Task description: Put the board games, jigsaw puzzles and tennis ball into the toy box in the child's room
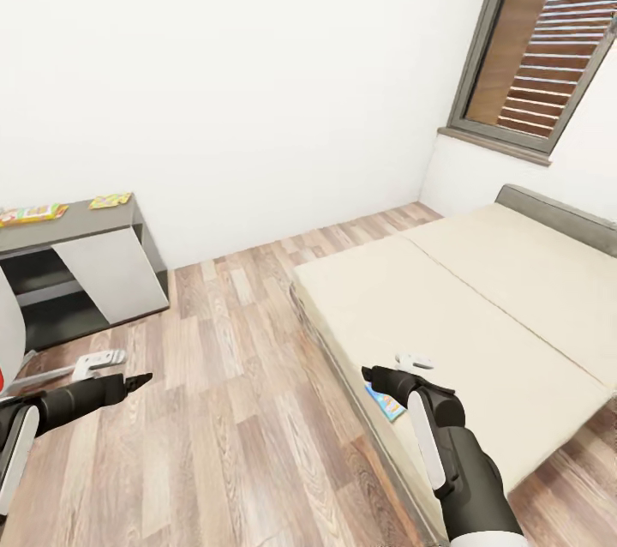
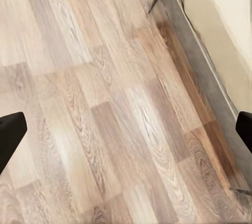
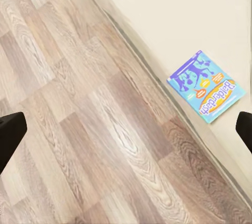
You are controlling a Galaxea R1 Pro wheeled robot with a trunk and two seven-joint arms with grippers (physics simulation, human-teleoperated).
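A blue board game (image 3: 206,93) (lettered "Balderdash") lies flat near the bed's (image 1: 480,307) front edge, lower centre-right in the head view. The right gripper (image 3: 126,132) hangs spread above it; the left gripper (image 2: 126,132) hangs spread over the plank floor (image 1: 231,410).

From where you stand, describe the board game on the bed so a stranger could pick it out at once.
Start at the wide beige bed under the window. Go to the mattress edge nearest the wood floor, just beyond the right gripper. There the board game lies flat: a thin blue box with purple cartoon figures, orange patches and white lettering, the one colourful thing seen on the plain mattress.
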